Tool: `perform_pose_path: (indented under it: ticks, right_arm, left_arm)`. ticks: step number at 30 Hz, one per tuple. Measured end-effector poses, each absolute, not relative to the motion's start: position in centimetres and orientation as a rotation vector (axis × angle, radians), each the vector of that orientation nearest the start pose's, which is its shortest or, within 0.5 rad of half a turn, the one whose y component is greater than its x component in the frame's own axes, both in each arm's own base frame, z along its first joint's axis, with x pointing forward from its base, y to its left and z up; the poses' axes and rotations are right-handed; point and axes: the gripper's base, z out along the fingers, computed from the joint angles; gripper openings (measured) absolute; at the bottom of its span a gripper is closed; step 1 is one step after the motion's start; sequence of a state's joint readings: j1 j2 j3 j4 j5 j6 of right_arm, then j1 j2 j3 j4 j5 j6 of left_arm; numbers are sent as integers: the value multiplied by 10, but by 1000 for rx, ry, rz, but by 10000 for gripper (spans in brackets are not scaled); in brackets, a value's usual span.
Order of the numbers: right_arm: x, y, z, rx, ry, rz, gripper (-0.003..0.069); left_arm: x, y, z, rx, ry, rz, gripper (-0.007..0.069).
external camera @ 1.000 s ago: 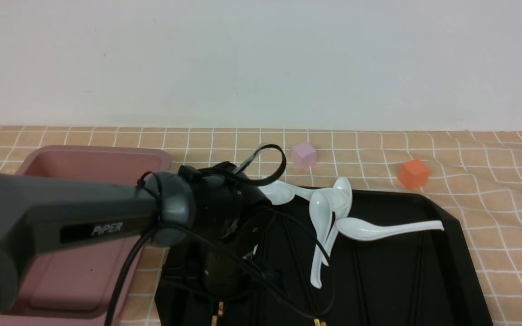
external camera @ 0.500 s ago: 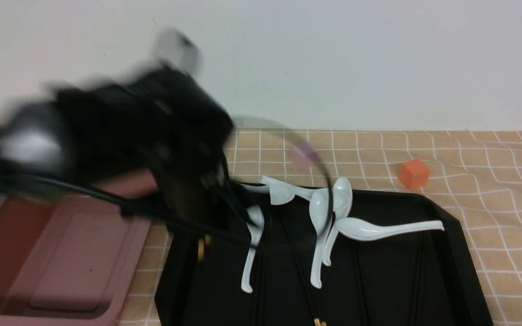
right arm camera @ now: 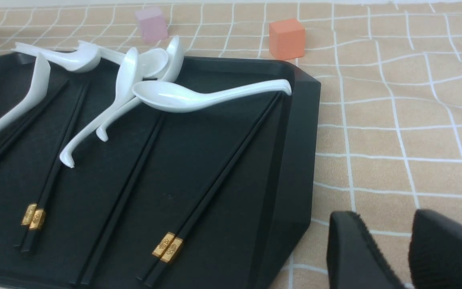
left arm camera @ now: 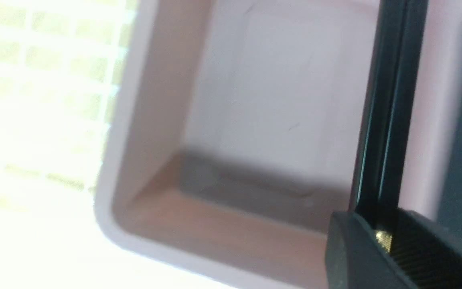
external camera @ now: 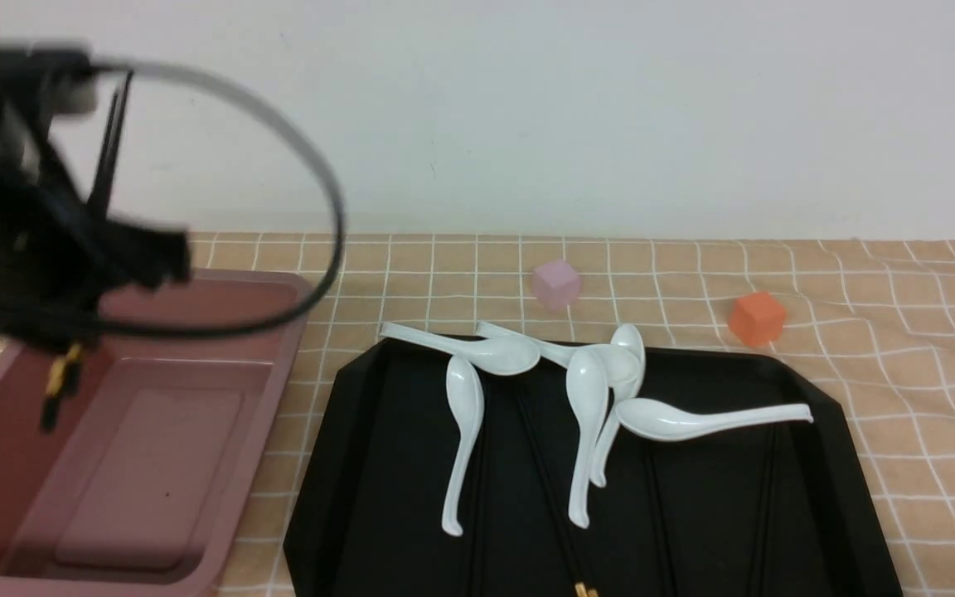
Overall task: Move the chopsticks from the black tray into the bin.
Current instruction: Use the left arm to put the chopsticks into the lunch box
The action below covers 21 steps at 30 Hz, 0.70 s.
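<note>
My left gripper (left arm camera: 384,226) is shut on a pair of black chopsticks (left arm camera: 387,100) right at their gold band. In the front view the blurred left arm holds this pair (external camera: 110,141) nearly upright above the pink bin (external camera: 196,431), gold end hanging down inside its rim. The black tray (external camera: 817,497) lies right of the bin and holds more chopsticks (right arm camera: 215,180) in pairs under several white spoons (right arm camera: 199,94). My right gripper (right arm camera: 387,224) is open and empty over the cloth, just off the tray's near right corner.
A pale pink cube (external camera: 556,283) and an orange cube (external camera: 757,317) sit on the checked cloth behind the tray. The cloth is wrinkled on the right side (external camera: 925,332). A white wall closes off the back of the table.
My left arm rose off the tray's left part with the chopsticks and swung left to above the bin. The spoon it had covered now shows.
</note>
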<state>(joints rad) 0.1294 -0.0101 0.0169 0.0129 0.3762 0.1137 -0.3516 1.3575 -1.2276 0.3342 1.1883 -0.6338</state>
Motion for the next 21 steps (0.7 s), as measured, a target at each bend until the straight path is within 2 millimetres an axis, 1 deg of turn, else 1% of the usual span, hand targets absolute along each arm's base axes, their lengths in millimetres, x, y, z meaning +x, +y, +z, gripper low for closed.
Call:
perform_pose_path:
  ticks: [1,4,5,6,7,10,16,18,21]
  right_arm:
    - [52,7,174,-7,1870,181,240]
    - [52,7,174,-7,1870,181,240]
    - [52,7,174,-7,1870,181,240]
    - [52,7,174,-7,1870,181,240]
    - [52,7,174,-7,1870,181,240]
    - [52,7,174,-7,1870,181,240]
    - [52,7,174,-7,1870,181,240]
    - [52,7,174,-7,1870,181,240]
    - [52,7,174,-7,1870,181,240]
  left_arm:
    - [255,-62,330,-278,2667,177,118]
    - [258,-56,289,-228,2670,180,118]
    - [258,-56,280,-208,2672,183,118]
    - [258,-56,277,-203,2672,184,118]
    - [259,-55,261,-166,2677,195,118]
    - [263,-56,240,-103,2683,216,118]
    - [275,-59,219,-35,2703,251,122]
    - [278,-60,211,-46,2720,260,140]
    - [281,-61,201,-106,2746,264,187]
